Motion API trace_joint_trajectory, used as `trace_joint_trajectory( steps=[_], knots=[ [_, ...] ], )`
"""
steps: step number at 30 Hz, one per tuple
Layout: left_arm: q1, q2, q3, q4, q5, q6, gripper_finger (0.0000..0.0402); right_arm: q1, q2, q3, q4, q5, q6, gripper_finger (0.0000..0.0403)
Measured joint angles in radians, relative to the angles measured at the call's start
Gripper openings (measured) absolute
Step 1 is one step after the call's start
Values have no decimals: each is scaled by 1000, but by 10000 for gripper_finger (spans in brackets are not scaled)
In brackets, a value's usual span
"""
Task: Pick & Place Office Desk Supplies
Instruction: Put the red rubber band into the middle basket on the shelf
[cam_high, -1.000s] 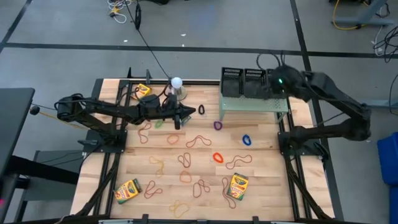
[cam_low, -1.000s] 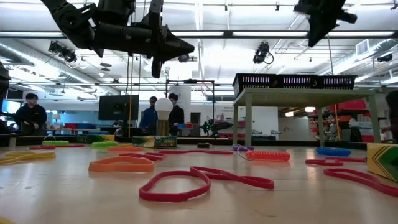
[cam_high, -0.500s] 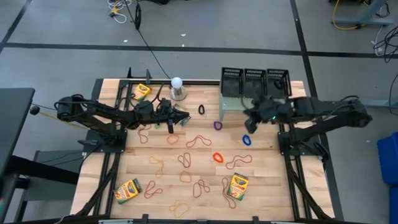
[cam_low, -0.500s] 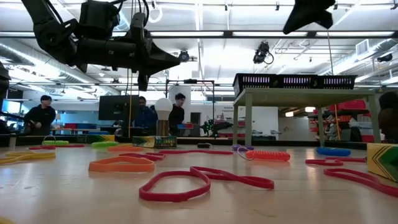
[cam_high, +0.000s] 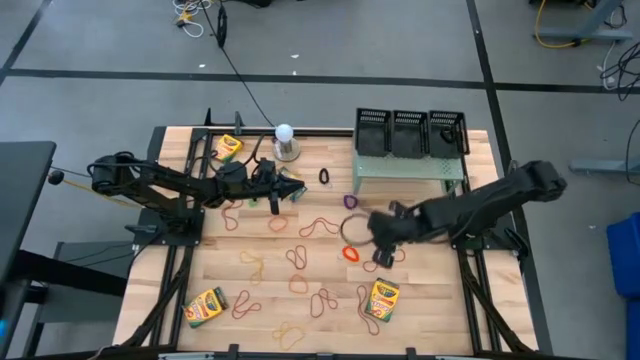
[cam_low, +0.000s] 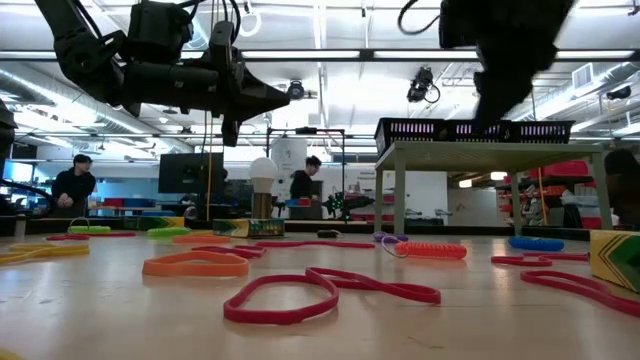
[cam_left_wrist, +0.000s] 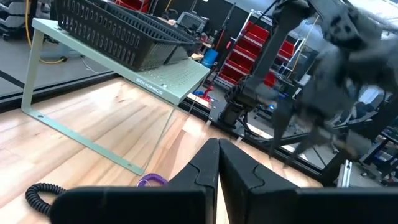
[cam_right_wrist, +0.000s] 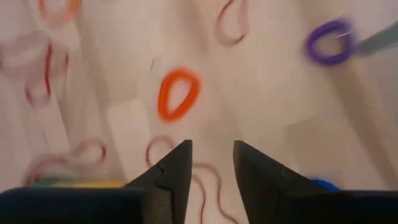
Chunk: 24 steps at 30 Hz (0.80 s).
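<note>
The right gripper (cam_right_wrist: 211, 165) hangs over the middle of the table (cam_high: 430, 300) with its fingers (cam_right_wrist: 176, 171) spread a little and nothing between them. Just ahead of it on the wood lies an orange band (cam_right_wrist: 178, 95), a purple band (cam_right_wrist: 328, 42) lies farther off, and thin red loops (cam_right_wrist: 211, 180) trail under the fingers. In the high view this gripper (cam_high: 378, 232) sits beside the orange band (cam_high: 351, 253), near a crayon box (cam_high: 384, 296).

The left gripper (cam_left_wrist: 218, 163) hovers above the table's left rear part, fingers pressed together and empty. Past it stand a black coiled band (cam_left_wrist: 43, 193), a purple band (cam_left_wrist: 152, 181) and the green riser (cam_left_wrist: 168, 87), whose edge carries stamped lettering that reads SONGMICS. Three black baskets (cam_high: 409, 131) sit on the riser (cam_high: 408, 166).

Two more crayon boxes (cam_high: 205, 305) lie at the front left and rear left (cam_high: 229, 146); their print cannot be read. Bands are scattered across the table
</note>
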Motion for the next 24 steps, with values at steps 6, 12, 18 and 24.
trace_joint_trajectory(
  steps=[6, 12, 18, 24],
  knots=[
    [0, 0, 0, 0, 0, 0, 16, 22, 135, 0, -9, -121, -150, 152],
    [0, 0, 0, -3, 5, 0, 16, 22, 244, 0, -14, -158, -227, 155],
    [0, 0, 0, -6, 56, 0, 16, 21, 294, -1, -16, -165, -283, 118],
    [0, 0, 1, -12, 55, 0, 16, 21, 320, -6, -24, -191, -303, 82]
  ],
)
